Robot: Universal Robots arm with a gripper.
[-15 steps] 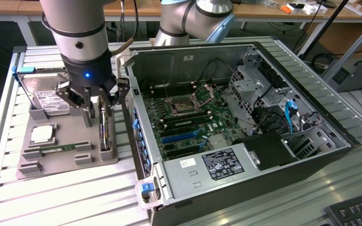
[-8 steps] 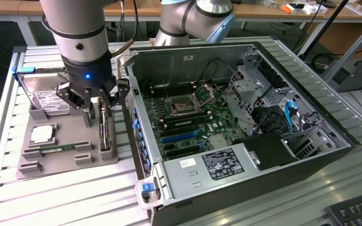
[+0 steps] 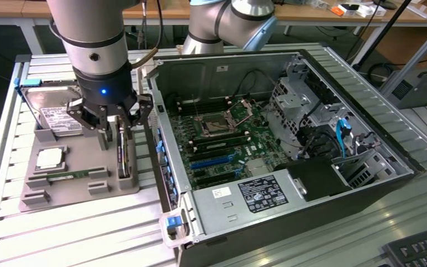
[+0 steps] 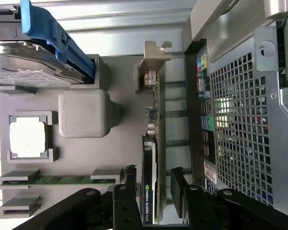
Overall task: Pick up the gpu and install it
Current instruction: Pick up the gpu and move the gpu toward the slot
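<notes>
I report the pick step in hand: my gripper (image 3: 115, 132), fingers spread, straddles the gpu (image 4: 152, 139) standing on edge along the grey tray's (image 3: 65, 196) edge beside the computer case (image 3: 221, 67), apparently untouched; the grasp calls for a square, centred pinch.

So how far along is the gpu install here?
Done: nothing yet. The gpu stands on edge in its tray slot, outside the case. In hand: the open gripper sits low over the card, one finger on each side, not clamped. Left: the grasp, the lift and seating the card in the case.
</notes>
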